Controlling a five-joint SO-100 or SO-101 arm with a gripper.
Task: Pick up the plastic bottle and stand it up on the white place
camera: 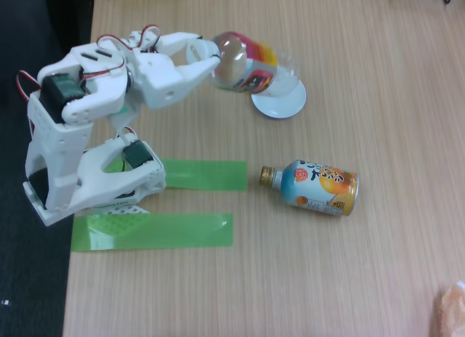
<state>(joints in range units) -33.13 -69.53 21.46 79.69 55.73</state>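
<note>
The plastic bottle [254, 67], clear with a red, yellow and black label, hangs tilted in the fixed view. Its clear base end points right and down, over the white place [279, 102], a small round disc on the wooden table. Whether the base touches the disc I cannot tell. My white gripper [213, 59] reaches in from the left and is shut on the bottle's upper end. The white cap shows between the fingers.
An orange-and-blue can-bottle [318, 186] with a gold cap lies on its side below the disc. Two green tape strips [202, 175] [152, 230] lie by the arm's base [80, 184]. The table's left edge runs beside the base. A pale object [452, 309] shows at the bottom right corner.
</note>
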